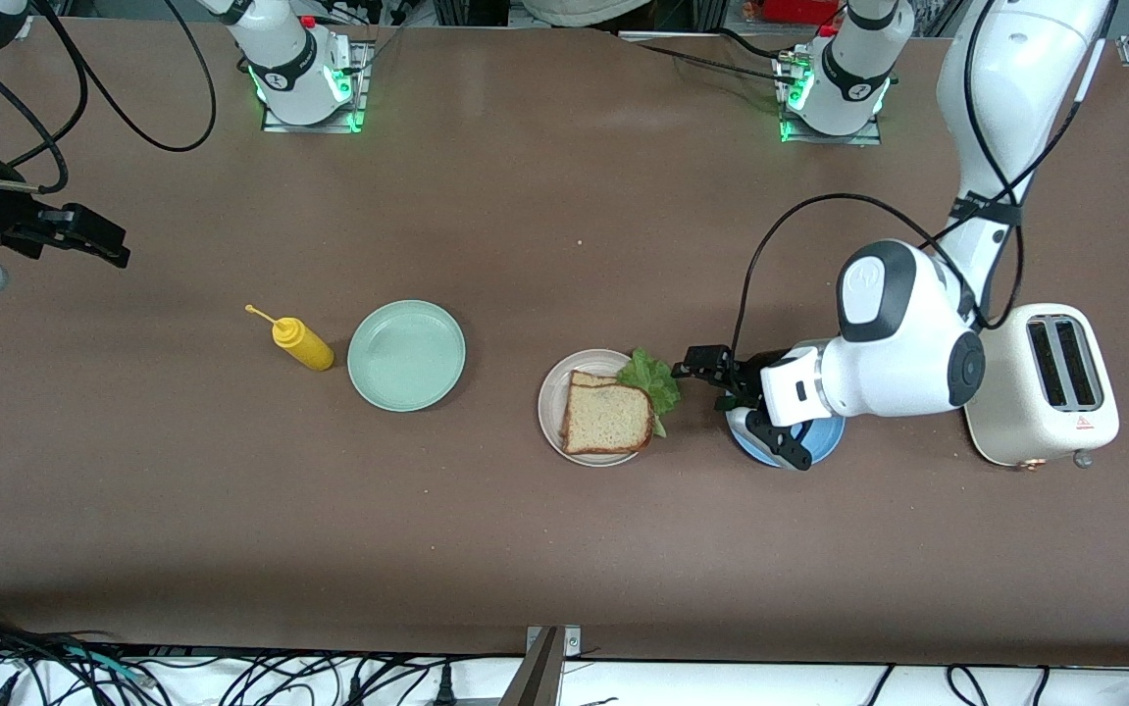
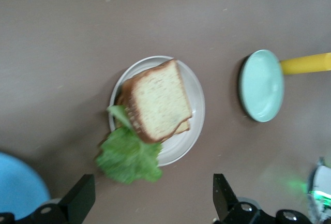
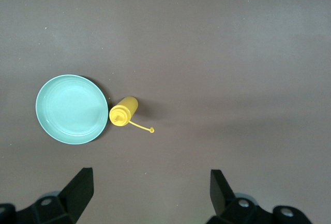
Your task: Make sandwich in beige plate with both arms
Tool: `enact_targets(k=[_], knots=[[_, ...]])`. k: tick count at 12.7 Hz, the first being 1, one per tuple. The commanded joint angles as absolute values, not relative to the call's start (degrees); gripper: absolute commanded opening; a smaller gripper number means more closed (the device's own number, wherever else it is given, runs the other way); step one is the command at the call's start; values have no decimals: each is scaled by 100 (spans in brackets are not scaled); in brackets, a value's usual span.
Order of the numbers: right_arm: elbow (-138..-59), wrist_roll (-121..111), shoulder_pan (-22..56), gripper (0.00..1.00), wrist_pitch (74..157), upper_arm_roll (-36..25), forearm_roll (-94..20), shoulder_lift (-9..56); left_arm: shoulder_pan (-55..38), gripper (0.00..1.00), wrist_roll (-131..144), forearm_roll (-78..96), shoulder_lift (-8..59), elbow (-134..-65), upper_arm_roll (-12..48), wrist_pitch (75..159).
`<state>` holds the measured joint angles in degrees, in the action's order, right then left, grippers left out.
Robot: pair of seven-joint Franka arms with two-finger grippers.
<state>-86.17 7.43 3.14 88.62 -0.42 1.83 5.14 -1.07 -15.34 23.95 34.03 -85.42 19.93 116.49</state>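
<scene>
The beige plate (image 1: 551,394) lies mid-table and holds the sandwich. The top bread slice (image 1: 609,419) lies on a lower slice (image 1: 590,378). The green lettuce leaf (image 1: 653,379) sticks out between them over the rim, toward the left arm's end. In the left wrist view the plate (image 2: 197,111), top slice (image 2: 158,100) and lettuce (image 2: 129,158) all show. My left gripper (image 1: 755,417) is open and empty over the blue plate, beside the beige plate; its own view shows it too (image 2: 153,199). My right gripper (image 1: 101,240) is open and empty, waiting at the right arm's end (image 3: 150,195).
A blue plate (image 1: 822,446) lies under the left gripper and shows in the left wrist view (image 2: 18,189). A white toaster (image 1: 1045,384) stands at the left arm's end. A mint green plate (image 1: 406,355) and a yellow squeeze bottle (image 1: 301,343) lie toward the right arm's end.
</scene>
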Motion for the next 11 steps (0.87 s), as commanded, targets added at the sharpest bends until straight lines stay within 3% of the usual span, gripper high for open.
enact_targets(k=[1, 7, 11], knots=[[-8578, 642, 343, 100, 8868, -105, 53, 519, -141, 100, -592, 1593, 2797, -8649, 2056, 11112], [-8596, 642, 343, 100, 8868, -105, 53, 519, -70, 100, -80, 48, 1707, -8131, 1978, 9135], [-8596, 650, 351, 100, 8886, -105, 53, 519, -167, 100, -123, -290, 750, -8462, 1434, 8728]])
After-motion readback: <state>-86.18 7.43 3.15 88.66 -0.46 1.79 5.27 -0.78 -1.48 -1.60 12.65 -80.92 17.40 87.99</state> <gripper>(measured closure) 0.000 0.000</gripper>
